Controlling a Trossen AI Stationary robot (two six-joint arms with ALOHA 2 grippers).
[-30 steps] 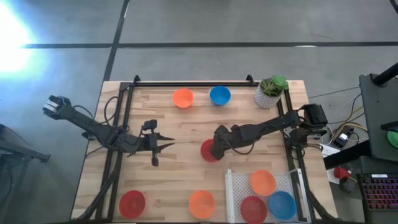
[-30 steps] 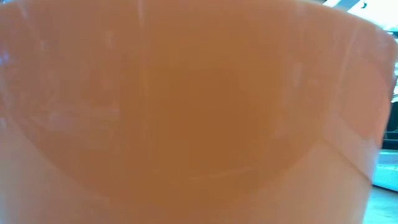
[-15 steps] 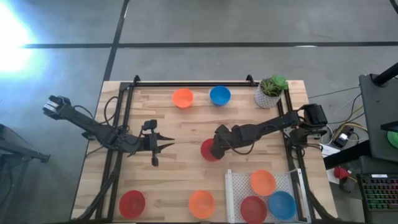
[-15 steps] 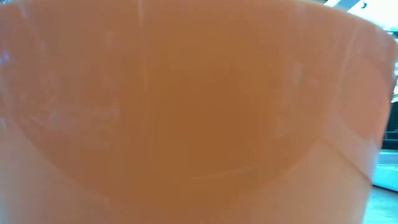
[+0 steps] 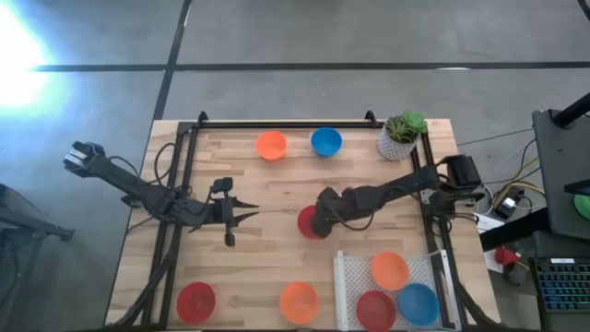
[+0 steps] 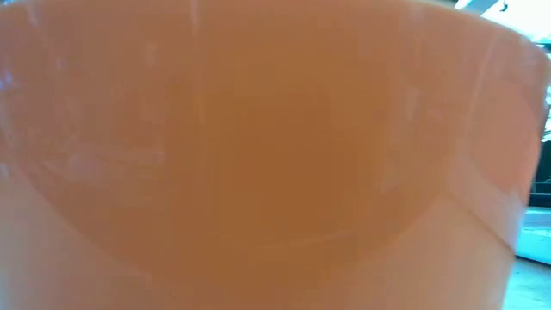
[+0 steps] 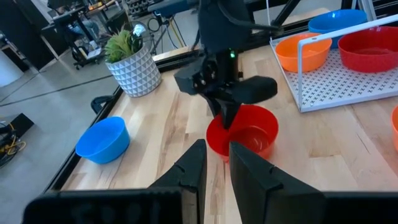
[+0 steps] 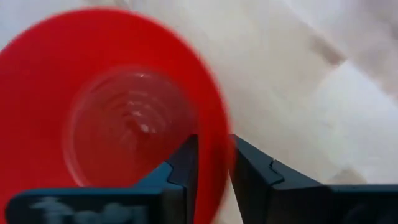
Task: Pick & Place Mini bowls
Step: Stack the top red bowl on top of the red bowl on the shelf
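Note:
A red mini bowl (image 5: 307, 224) (image 7: 242, 130) stands upright on the table's middle. My right gripper (image 5: 319, 219) (image 8: 214, 163) points steeply down at its right side, slightly open. One finger is inside the bowl and one outside, astride the rim (image 8: 214, 134). My left gripper (image 5: 247, 214) (image 7: 216, 157) hovers left of the bowl, pointing at it, with a narrow gap between its fingers and nothing in it. More mini bowls stand around: orange (image 5: 271, 145), blue (image 5: 325, 141), red (image 5: 195, 301), orange (image 5: 299, 302). My right gripper has the red bowl's rim (image 8: 216, 124) between its two fingers, one inside the bowl and one outside, coming from above. I cannot tell whether the fingers touch the rim. The bowl rests on the table.
A white wire rack (image 5: 355, 277) at the near right holds an orange (image 5: 390, 270), a red (image 5: 376, 309) and a blue bowl (image 5: 418, 302). A potted plant (image 5: 400, 135) stands at the far right corner. An orange bowl's wall (image 6: 258, 155) fills the low view.

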